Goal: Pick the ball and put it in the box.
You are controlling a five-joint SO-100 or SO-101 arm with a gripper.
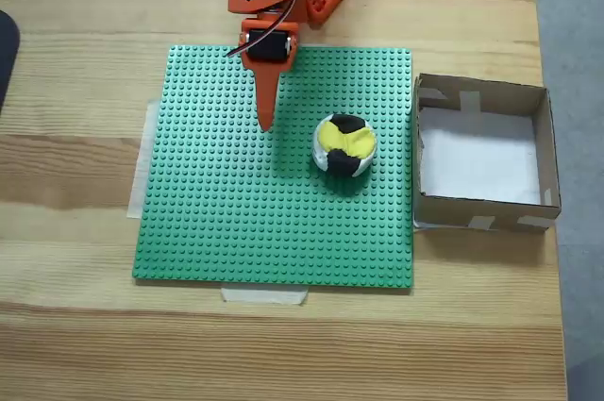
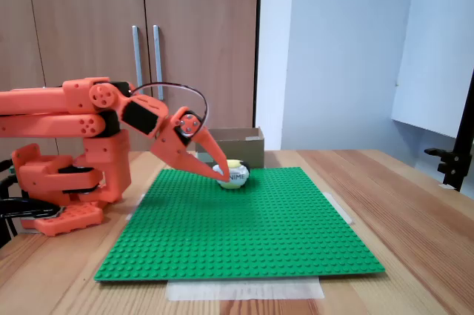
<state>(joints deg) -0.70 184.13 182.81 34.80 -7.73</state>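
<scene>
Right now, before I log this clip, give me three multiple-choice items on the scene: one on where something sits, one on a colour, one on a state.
1. Where does the ball rest?
A. inside the box
B. on the green studded baseplate
C. on bare wood

2. What colour is the floor of the box?
A. white
B. green
C. orange

3. What is the state of the box?
A. holds the ball
B. tipped on its side
C. upright, holding nothing

Answers: 1 B, since in a fixed view the ball sits on the green studded baseplate, left of the box and right of the gripper tip. 2 A, since the inner floor shows white between brown walls. 3 C, since the box stands open side up on the table beside the baseplate's right edge with nothing in it.
</scene>
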